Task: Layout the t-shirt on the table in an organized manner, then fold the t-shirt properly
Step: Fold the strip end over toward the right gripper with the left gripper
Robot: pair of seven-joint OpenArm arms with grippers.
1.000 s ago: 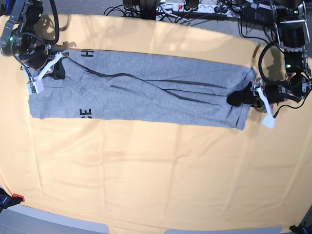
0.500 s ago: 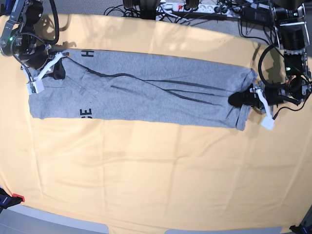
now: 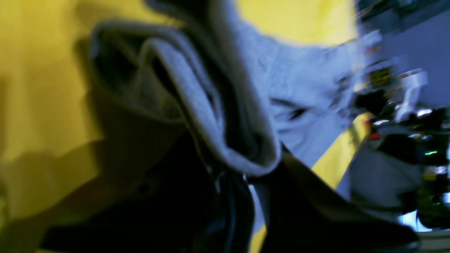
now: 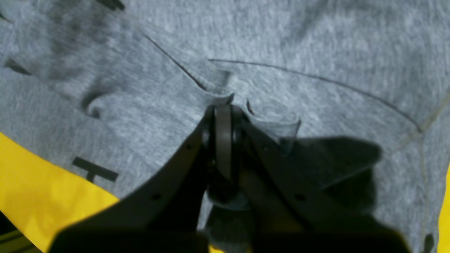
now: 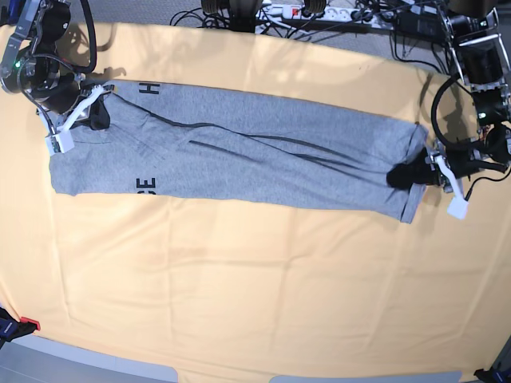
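The heather-grey t-shirt [image 5: 239, 159] lies as a long folded strip across the far half of the yellow-orange table [image 5: 239, 279]. Black letters [image 5: 148, 88] show near its left end. My left gripper [image 5: 402, 175] sits at the strip's right end, shut on a bunched fold of t-shirt [image 3: 246, 116] that curls over its fingers [image 3: 225, 211]. My right gripper [image 5: 97, 118] is at the upper left corner. In the right wrist view its tips [image 4: 223, 109] are pinched together on a small ridge of the grey t-shirt [image 4: 316, 42].
Cables and a power strip [image 5: 303, 12] run along the table's far edge. A red and black clamp [image 5: 20, 325] grips the front left corner. Bare cloth spreads in front of the shirt down to the near edge.
My left gripper has moved right and slightly toward me with the shirt's end, so the strip is longer and its creases are flatter. My right gripper has barely moved.
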